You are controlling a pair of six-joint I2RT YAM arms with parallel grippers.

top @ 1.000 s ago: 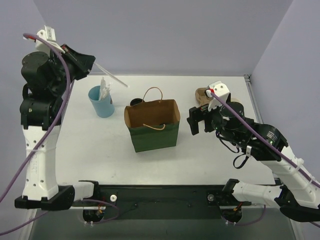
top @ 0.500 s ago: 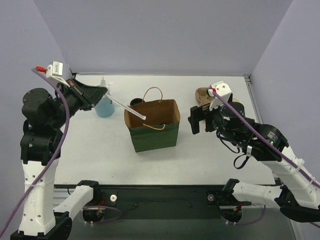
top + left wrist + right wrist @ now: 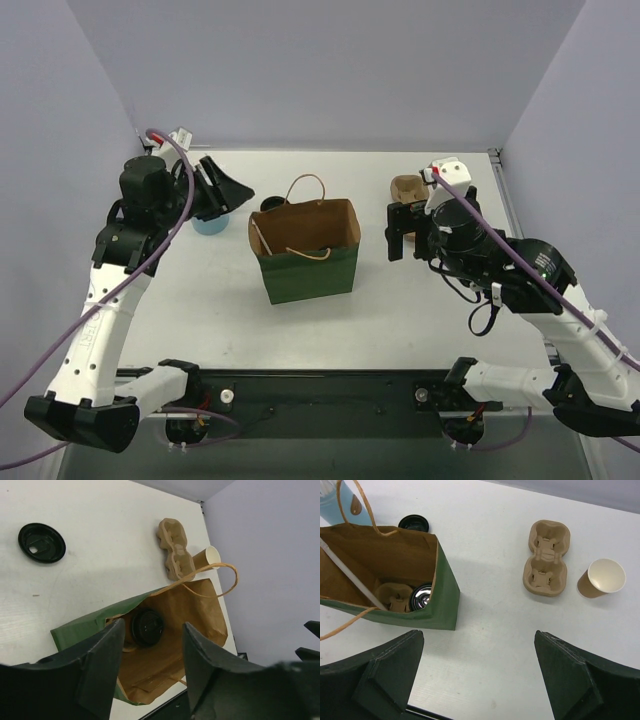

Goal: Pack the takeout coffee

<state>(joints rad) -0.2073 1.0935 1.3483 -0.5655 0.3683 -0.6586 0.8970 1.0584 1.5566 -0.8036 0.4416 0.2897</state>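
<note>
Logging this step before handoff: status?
Left gripper open, empty; right gripper open, empty. Lidded coffee inside green bag, straw leaning beside it. Unlidded cup and loose lid out on the table; nothing blocking the bag mouth.

The white table [image 3: 490,645] carries a green paper bag [image 3: 310,275] standing open near its middle. Behind the bag's left corner lies a loose black lid [image 3: 42,542], a blue cup [image 3: 329,510] near it. Right of the bag, a brown pulp carrier [image 3: 546,557] lies flat, with an open tan paper cup [image 3: 601,579] just beside it
</note>
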